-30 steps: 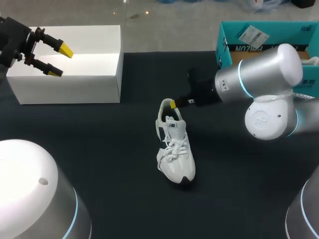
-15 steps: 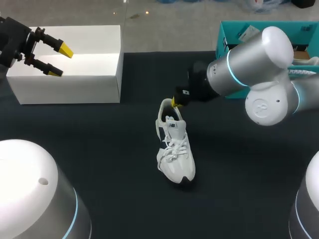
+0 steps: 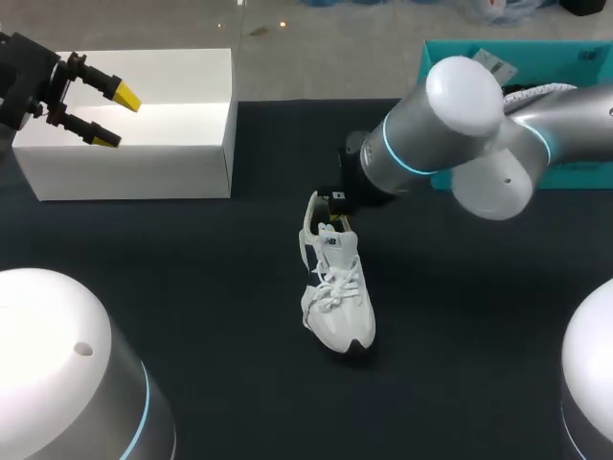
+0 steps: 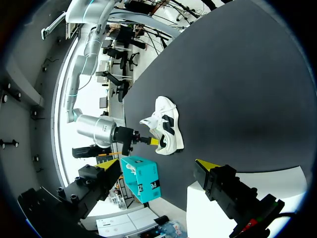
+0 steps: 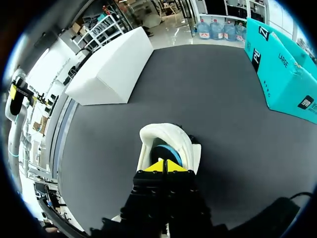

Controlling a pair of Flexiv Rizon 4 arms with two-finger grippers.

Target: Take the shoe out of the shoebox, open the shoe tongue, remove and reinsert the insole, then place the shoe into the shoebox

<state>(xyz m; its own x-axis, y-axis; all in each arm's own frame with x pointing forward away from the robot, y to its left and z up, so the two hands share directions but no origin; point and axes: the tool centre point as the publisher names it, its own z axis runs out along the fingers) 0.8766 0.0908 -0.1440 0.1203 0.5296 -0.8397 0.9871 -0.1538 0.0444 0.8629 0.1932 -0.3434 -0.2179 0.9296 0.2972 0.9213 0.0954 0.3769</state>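
At the heel of the shoe [image 3: 335, 287], right tool [image 3: 334, 200], tips together, has moved in; left tool [image 3: 117, 117] gapes

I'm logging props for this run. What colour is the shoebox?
The shoebox is teal with dark and white print, clearest in the right wrist view.

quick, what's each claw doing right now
Left claw: open, holding nothing.
Right claw: closed, tips together over the heel opening of the shoe; nothing visibly pinched.
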